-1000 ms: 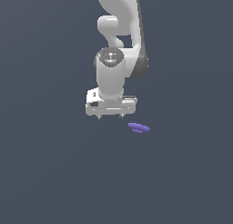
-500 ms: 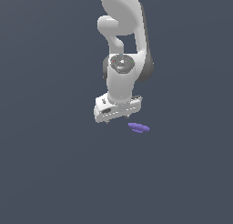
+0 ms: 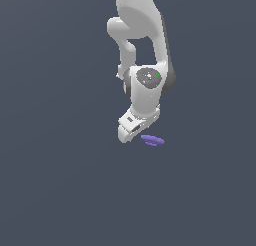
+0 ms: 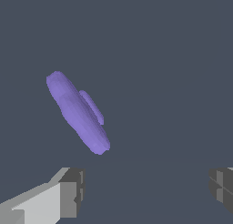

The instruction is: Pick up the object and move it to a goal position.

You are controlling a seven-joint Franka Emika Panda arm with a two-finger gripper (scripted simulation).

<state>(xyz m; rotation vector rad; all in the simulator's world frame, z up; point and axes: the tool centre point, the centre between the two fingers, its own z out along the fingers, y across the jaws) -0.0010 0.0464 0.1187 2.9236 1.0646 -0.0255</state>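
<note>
Top of arm (image 3: 135,10) cut off by upper edge of exterior view. Gripper (image 3: 131,135) tips too small + turned away there; can't tell gap. In wrist view, only ends of two fingers (image 4: 68,191) seen, rest cut by pic edges; far one just a sliver at edge. Underside of purple object (image 4: 79,111) hidden. In exterior view, object tiny, shape hard to make out.

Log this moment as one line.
phase: approach | gripper: open, empty | purple object: on surface, ungrasped, beside the gripper, outside the finger gap
</note>
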